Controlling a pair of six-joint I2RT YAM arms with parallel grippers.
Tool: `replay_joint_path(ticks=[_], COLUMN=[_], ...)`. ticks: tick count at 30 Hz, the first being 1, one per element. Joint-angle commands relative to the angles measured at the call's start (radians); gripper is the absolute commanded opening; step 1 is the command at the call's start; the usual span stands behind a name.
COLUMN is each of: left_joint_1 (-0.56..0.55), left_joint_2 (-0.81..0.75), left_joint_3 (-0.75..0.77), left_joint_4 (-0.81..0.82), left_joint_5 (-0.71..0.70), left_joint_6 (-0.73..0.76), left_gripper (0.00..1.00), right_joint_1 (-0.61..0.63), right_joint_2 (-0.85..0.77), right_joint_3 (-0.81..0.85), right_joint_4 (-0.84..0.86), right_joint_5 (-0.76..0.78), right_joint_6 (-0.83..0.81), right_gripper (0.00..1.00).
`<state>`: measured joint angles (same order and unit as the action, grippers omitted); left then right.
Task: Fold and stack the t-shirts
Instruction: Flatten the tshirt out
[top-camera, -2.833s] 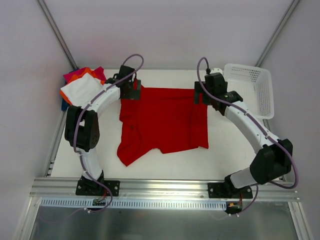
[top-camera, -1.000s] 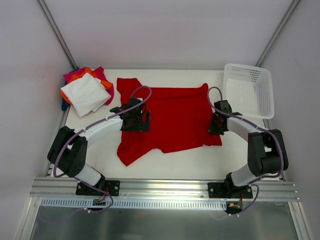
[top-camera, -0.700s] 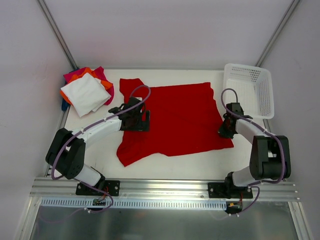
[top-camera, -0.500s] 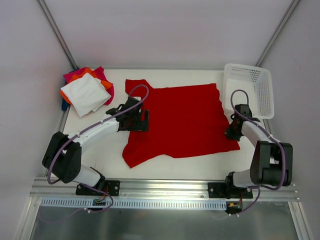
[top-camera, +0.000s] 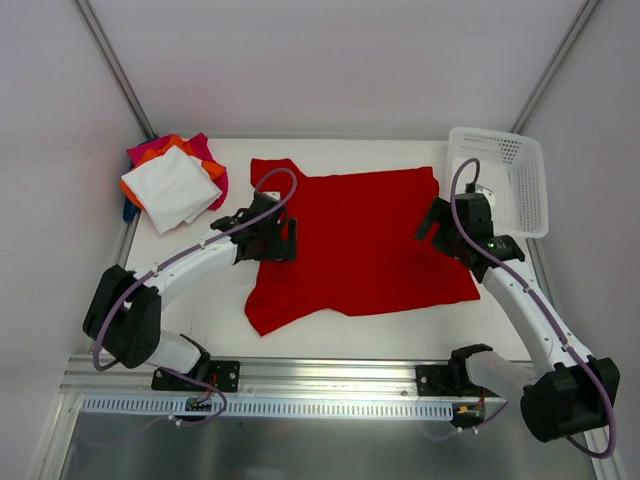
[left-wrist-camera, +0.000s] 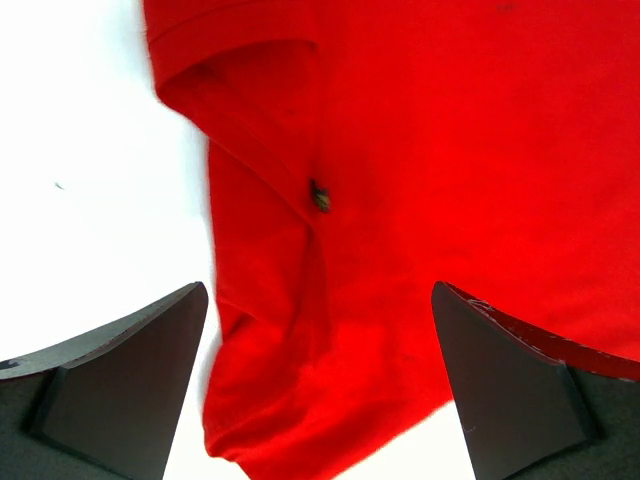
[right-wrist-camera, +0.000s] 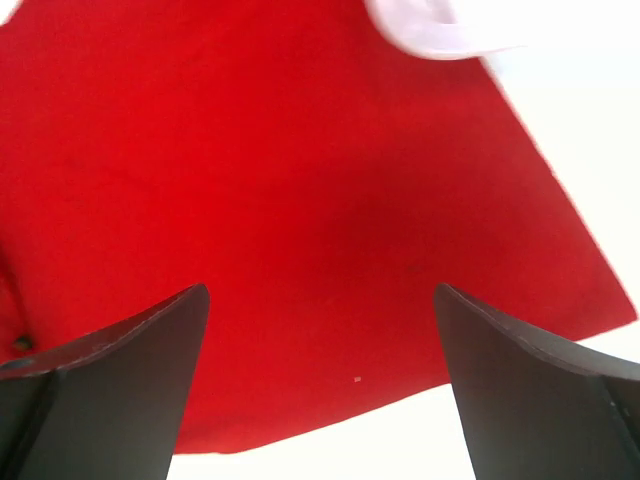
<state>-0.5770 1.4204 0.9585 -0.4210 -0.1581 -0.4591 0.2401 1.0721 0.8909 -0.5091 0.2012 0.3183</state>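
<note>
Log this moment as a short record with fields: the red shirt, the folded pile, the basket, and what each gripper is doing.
Red t-shirt: spread flat mid-table, unfolded
Folded pile: far left corner, white on top, orange and magenta beneath
Basket: far right corner
Left gripper: open, over the shirt's left side, holding nothing
Right gripper: open, over its right side, holding nothing

Only a sliver of the folded blue cloth t-shirt (top-camera: 128, 210) shows beneath the folded white cloth t-shirt (top-camera: 172, 188) at the white table's (top-camera: 400, 326) far-left corner.
</note>
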Motion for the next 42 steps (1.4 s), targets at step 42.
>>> replay_joint_path(ticks=[42], left_joint_1=[0.327], left_joint_2=[0.27], left_joint_3=[-0.106], left_joint_4=[0.524], left_joint_5=[0.155], left_joint_6=[-0.089], left_gripper=[0.76], right_joint_1=[0.103], right_joint_2=[0.141], right_joint_3=[0.034], right_joint_4=[-0.031], right_joint_5=[0.035], right_joint_6=[-0.065], right_gripper=[1.0])
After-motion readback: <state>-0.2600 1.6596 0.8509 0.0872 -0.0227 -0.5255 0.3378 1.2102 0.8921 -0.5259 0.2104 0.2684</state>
